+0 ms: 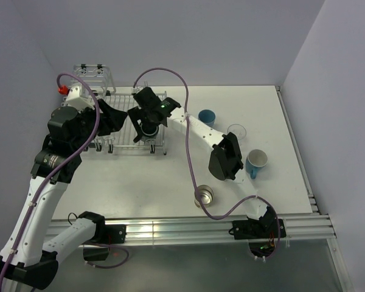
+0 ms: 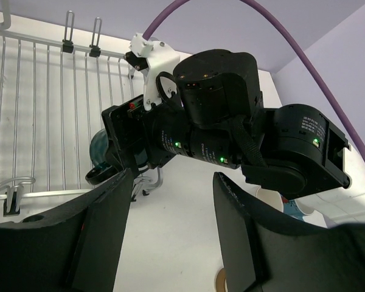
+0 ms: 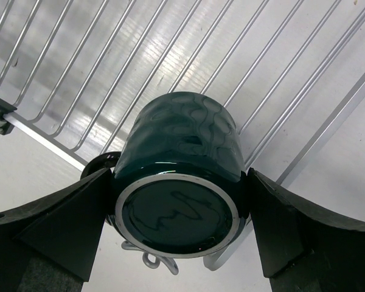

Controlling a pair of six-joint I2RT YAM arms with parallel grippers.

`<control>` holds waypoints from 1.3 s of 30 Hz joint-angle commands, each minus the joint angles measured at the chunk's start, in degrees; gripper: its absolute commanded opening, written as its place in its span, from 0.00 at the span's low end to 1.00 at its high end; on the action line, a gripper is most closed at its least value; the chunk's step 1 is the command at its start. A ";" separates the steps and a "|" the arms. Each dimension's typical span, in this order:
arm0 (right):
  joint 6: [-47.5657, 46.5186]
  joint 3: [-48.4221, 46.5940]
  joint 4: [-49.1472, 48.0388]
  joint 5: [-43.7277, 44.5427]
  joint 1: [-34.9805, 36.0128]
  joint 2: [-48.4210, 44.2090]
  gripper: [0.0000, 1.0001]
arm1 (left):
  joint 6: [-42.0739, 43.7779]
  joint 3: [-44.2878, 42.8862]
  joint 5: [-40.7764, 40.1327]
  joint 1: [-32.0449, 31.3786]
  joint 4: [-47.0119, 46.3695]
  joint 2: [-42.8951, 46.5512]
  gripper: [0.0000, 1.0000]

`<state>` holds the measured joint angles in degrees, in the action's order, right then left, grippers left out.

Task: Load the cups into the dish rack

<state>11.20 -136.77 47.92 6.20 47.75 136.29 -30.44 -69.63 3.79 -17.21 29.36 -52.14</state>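
- Over the rack [image 3: 109,61], our right end effector [image 3: 177,243] clenched the teal mug [image 3: 182,146].
- Our left end effector [image 2: 173,237] gaped empty.
- Tumbler [image 1: 205,115], glass [image 1: 236,130], blue mug [image 1: 256,159], steel cup [image 1: 204,196] sat unloaded on the bench [image 1: 140,176].

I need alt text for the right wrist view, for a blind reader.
The right gripper holds a dark teal mug between its black fingers, above the dish rack of silver wire. White table shows beside the rack.

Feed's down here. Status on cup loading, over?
Left gripper open, empty, crowding right wrist. Right gripper shut on dark teal mug, bottom-up over dish rack. Blue tumbler, clear glass, blue mug, steel cup not yet racked.
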 commanded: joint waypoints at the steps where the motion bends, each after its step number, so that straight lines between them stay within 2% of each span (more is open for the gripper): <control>1: -1.27 0.36 -3.36 1.01 0.59 -0.59 0.78 | 1.43 0.19 1.04 0.25 -2.47 0.20 0.62; 24: -3.20 5.63 -12.32 1.80 1.82 -4.18 1.00 | 2.40 0.19 -0.19 0.25 -1.59 0.28 0.65; 35: -2.68 10.73 -21.72 4.26 1.74 -11.30 1.00 | 2.57 -0.86 -2.82 0.25 -0.72 -0.15 0.66; 39: -1.54 10.21 -22.34 8.72 1.30 -13.85 1.00 | 2.31 -1.56 -3.53 0.25 -0.36 -0.59 0.67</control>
<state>9.04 -126.02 30.50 10.17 48.97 129.10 -29.15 -69.38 1.67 -17.21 29.56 -52.47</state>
